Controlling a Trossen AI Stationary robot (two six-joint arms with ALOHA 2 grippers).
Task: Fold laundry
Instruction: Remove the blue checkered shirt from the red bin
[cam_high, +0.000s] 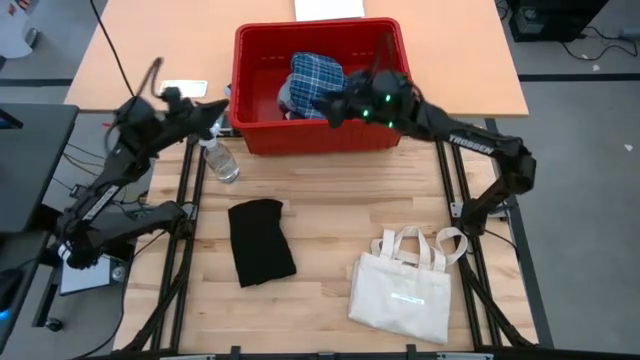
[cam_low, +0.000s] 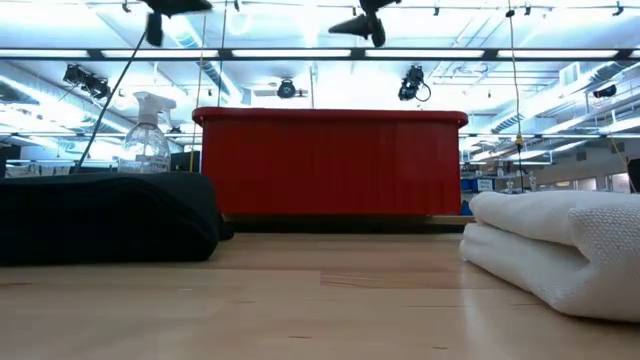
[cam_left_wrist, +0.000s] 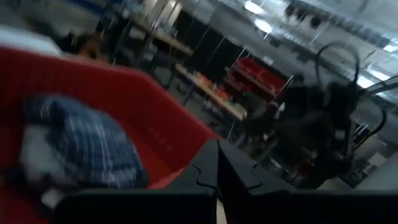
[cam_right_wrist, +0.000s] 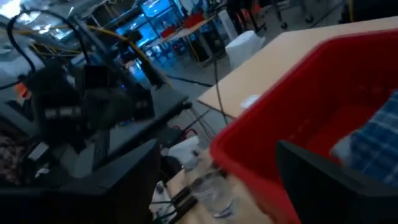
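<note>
I read the right gripper (cam_high: 330, 106) as nearer: fingers spread, empty, over the red plastic bin (cam_high: 262, 138). The crumpled blue-and-white plaid cloth garment (cam_high: 312, 74) lies just beyond it, toward the far-left. Left gripper (cam_high: 218, 110) moves outside the bin's left wall, fingers apparently closed.

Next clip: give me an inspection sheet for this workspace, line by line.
Surface: light wooden table.
Job's things: blue-and-white plaid garment in red plastic bin; folded black garment on table.
Clutter: cream canvas tote bag; clear spray bottle.
Grippers: left gripper outside the bin's left wall, shut; right gripper over the bin, open, empty.
Cables: dark cable behind left arm.
Surroundings: lab benches, ceiling lights.
</note>
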